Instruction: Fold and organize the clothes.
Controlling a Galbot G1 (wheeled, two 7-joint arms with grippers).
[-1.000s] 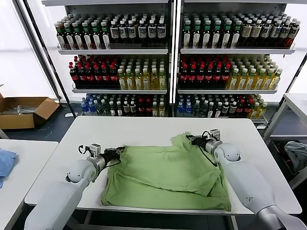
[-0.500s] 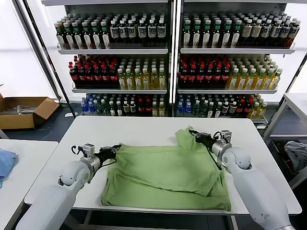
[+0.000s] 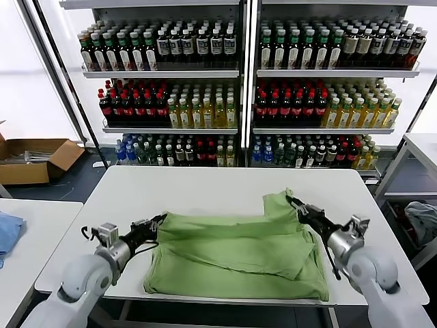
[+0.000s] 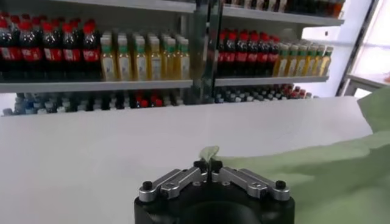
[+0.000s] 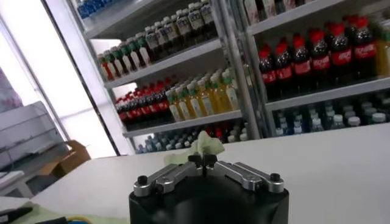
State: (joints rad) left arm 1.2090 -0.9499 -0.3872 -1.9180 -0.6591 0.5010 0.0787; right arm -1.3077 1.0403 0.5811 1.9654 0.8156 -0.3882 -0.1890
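The left gripper (image 4: pixel 208 165) had its fingers (image 4: pixel 199 164) pinched tight on a corner of the light green shirt (image 3: pixel 239 253), and the right gripper (image 5: pixel 205 159) was clamped the same way on the opposite corner. Both corners were held well above the white table (image 3: pixel 205 184), apparently so the far edge stayed stretched between the two arms and could be drawn toward the near hem. The rest of the shirt lay on the table in loose, layered folds near the front edge. Behind it stood the bottle shelves (image 3: pixel 239 75); a blue cloth (image 3: pixel 8 231) lay on the side table.
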